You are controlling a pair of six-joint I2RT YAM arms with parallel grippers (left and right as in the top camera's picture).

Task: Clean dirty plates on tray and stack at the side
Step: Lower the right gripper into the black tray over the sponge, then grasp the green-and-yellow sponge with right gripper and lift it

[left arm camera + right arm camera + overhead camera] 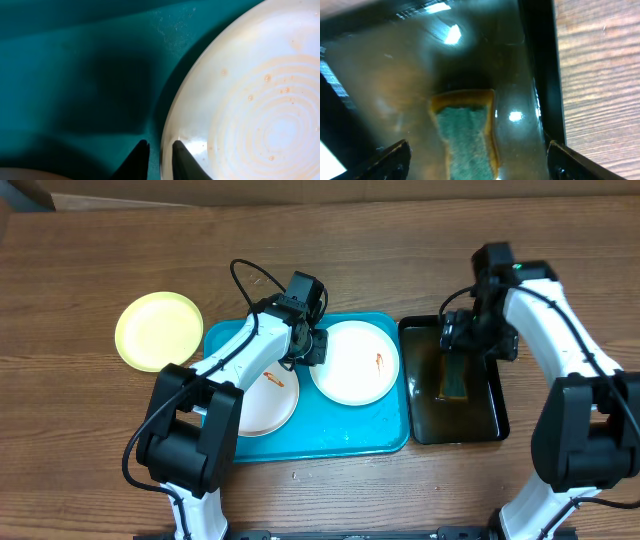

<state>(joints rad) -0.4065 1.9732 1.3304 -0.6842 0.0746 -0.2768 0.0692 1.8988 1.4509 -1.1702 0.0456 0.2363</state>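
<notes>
I read the turquoise-blue rectangular plastic tray point(75, 60) as smooth and glossy, finely scuffed. The round white plate point(260, 100) shines, faintly ringed. At right, the black rectangular plastic tub point(537, 60) gleams wet; its yellow-and-green sponge point(465, 130) looks coarse. The brown wood-grain table point(600, 75) is matt.

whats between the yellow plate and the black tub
Overhead view: the turquoise tray, with the left white plate and right white plate on it.
</notes>
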